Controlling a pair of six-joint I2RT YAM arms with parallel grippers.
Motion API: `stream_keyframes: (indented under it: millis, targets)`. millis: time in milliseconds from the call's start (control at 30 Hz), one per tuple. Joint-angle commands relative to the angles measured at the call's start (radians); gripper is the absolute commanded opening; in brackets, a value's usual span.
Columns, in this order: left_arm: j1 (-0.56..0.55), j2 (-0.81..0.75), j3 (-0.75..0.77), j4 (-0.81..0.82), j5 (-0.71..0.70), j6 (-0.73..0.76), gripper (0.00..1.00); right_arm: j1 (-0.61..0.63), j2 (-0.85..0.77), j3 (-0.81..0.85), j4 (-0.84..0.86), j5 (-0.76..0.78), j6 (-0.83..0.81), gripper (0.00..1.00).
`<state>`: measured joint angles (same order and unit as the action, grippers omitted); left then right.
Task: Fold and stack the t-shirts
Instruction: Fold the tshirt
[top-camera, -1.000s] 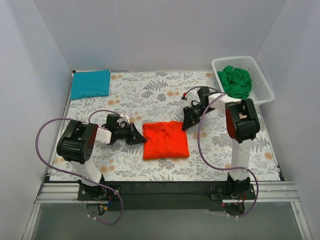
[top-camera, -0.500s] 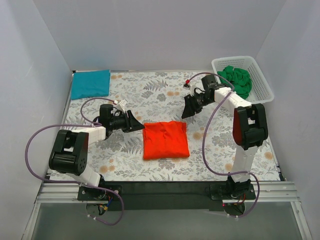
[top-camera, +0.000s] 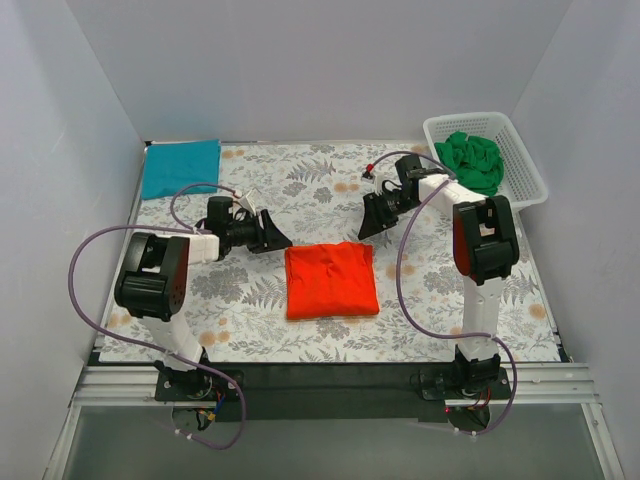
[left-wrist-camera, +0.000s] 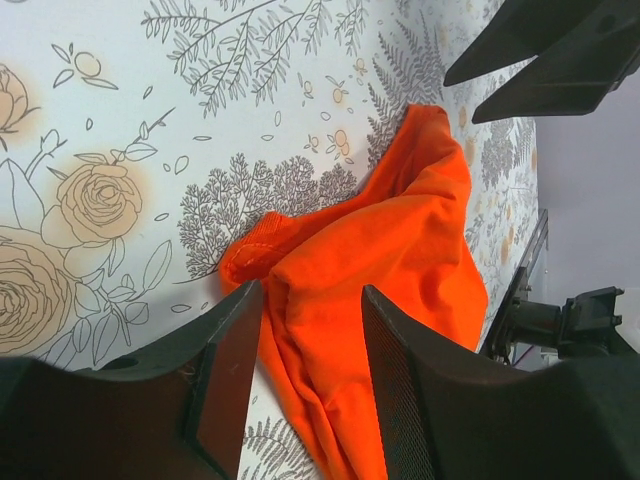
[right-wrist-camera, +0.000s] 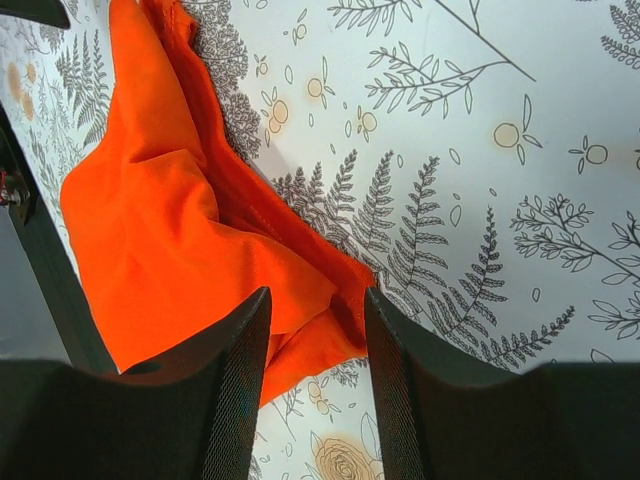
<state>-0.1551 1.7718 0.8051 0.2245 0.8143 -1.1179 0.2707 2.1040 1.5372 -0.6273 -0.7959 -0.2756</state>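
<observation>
The orange-red t-shirt (top-camera: 331, 280) lies folded in a rough square at the middle of the floral cloth. My left gripper (top-camera: 279, 236) hovers off its far left corner, open, with only the shirt (left-wrist-camera: 400, 250) showing beyond the empty gap of this gripper (left-wrist-camera: 310, 300). My right gripper (top-camera: 367, 224) hangs off the far right corner, open too (right-wrist-camera: 316, 300), above the shirt's rumpled corner (right-wrist-camera: 150, 220). A teal t-shirt (top-camera: 181, 167) lies folded at the back left. A green t-shirt (top-camera: 472, 162) sits crumpled in the basket.
The white lattice basket (top-camera: 530, 165) stands at the back right corner. The grey floral cloth (top-camera: 300, 180) covers the table top. White walls close in the left, back and right sides. The right gripper's fingers (left-wrist-camera: 540, 60) show at the top of the left wrist view.
Both grippers have opened and let go of the orange-red t-shirt's edges. Each has drawn back toward the far side, away from the shirt, which stays folded in place.
</observation>
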Motion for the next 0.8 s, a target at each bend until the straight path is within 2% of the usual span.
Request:
stream_keyframes:
  millis: [0,567,700,767]
  targets:
    - [-0.003,0.000,0.029,0.002,0.034,0.018,0.42,0.007,-0.006,0.014,0.021,-0.045,0.010,0.49]
    - [-0.032,0.052,0.023,0.036,0.016,-0.017,0.38,0.012,0.007,-0.045,0.026,-0.088,0.016,0.50]
    - [-0.032,0.049,0.025,0.047,0.016,-0.022,0.35,0.013,-0.002,-0.063,0.026,-0.091,0.010,0.50]
    - [-0.032,0.046,0.023,0.050,0.017,-0.025,0.29,0.012,-0.007,-0.068,0.028,-0.092,0.009,0.45]
